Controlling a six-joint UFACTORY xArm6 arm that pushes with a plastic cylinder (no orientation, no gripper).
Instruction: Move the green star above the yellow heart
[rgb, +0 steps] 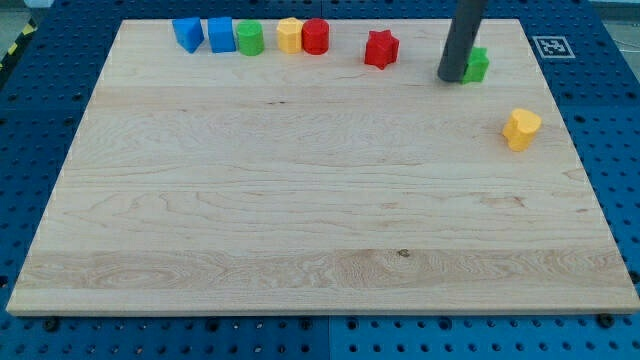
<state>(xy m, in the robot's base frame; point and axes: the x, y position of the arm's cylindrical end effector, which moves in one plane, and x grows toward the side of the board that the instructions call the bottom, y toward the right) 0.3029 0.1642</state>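
Observation:
The green star (478, 64) lies near the view's top right of the wooden board, partly hidden by my rod. My tip (451, 78) rests on the board right against the star's left side. The yellow heart (521, 128) lies lower and to the right of the star, near the board's right edge. The star is up and to the left of the heart.
Along the top edge stand a blue block (187, 33), a blue cube (221, 34), a green cylinder (250, 38), a yellow block (289, 35) and a red cylinder (316, 36). A red star (381, 48) lies left of my tip. The board's right edge (590, 190) is close to the heart.

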